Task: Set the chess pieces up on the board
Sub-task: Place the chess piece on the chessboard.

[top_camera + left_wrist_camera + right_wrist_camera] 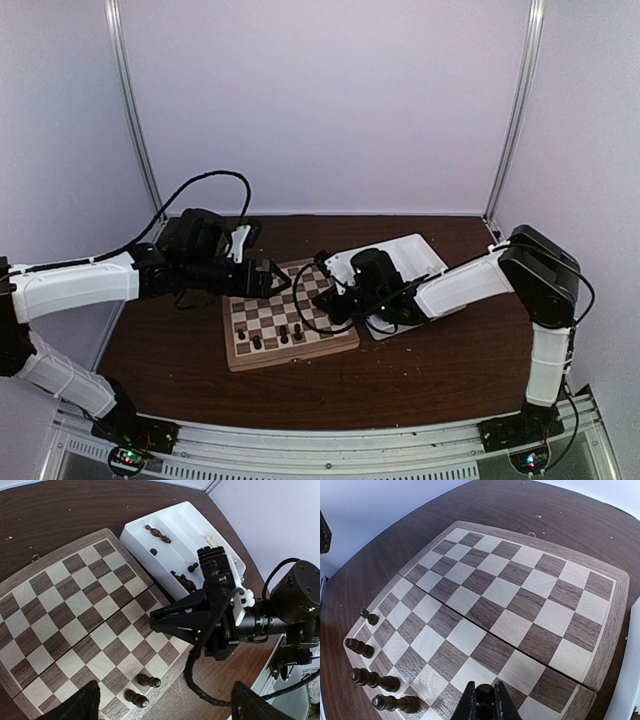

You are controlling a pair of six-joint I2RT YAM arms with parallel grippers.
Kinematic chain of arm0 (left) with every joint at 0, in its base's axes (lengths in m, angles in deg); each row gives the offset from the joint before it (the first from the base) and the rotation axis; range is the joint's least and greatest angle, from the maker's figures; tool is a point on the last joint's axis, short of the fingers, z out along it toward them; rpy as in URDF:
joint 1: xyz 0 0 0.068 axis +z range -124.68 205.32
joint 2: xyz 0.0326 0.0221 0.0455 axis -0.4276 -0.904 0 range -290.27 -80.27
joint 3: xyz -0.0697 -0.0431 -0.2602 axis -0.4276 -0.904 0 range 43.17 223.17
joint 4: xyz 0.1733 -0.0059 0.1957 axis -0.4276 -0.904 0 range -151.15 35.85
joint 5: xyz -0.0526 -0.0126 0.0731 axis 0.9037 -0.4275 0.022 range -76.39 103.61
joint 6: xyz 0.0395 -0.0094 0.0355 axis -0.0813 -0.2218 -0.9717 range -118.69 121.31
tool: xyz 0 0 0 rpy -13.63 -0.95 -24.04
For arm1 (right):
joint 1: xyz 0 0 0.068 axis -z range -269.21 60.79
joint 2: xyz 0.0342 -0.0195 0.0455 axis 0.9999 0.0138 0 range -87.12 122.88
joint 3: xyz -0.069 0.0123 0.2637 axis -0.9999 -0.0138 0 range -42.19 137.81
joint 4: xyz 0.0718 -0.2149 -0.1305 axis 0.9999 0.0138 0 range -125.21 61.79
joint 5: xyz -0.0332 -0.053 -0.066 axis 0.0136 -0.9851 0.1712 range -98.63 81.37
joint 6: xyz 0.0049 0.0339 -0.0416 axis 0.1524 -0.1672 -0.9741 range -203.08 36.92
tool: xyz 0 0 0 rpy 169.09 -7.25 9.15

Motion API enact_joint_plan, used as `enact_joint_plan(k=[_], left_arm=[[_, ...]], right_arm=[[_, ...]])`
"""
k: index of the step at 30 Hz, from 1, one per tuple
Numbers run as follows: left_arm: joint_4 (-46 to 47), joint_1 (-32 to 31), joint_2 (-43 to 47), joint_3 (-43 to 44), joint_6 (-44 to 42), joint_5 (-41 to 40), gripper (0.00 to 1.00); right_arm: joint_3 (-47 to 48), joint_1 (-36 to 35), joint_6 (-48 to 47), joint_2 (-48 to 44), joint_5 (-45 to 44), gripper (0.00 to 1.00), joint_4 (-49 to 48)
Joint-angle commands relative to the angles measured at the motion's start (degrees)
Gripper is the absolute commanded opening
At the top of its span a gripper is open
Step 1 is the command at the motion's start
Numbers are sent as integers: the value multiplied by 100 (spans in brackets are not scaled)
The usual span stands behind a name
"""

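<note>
Four dark chess pieces [375, 680] line one edge of the board [510, 605]; more wait in the white tray [150, 535]. My right gripper [482, 700] hovers above the board pinched together, its load unclear. My left gripper [268, 278] gapes wide.

We are reaching our left arm [80, 285] and right arm [470, 285] inward, holding our left gripper [275, 277] spread wide and our right gripper [483, 702] pinched closed.

No legible text, label, brand or number in any of the three views. The board [262, 315] and the white tray [422, 250] show bare surfaces, with no print that can be made out.
</note>
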Motion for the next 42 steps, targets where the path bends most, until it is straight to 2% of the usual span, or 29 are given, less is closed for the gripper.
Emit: enact_joint_plan(k=[1,14,19,33,38,42], left_arm=[[6,27,-52,223,-129,107,91],[-3,27,90,121,-123,52,91],[-40,27,127,111,-159,22,91],[-69,27,244,33,-177,-36,91],[-110,27,248,30,-232,-96,91],[-317,27,131,125,-457,-323,91]], right_arm=[[30,-38,12,123,-190,12,-137],[288,-67,-105,350,-329,12,153],[331,-74,-105,332,-330,17,179],[354,-80,-105,246,-349,19,240],[355,-82,-100,43,-348,29,350],[291,-93,-123,-322,-418,32,455]])
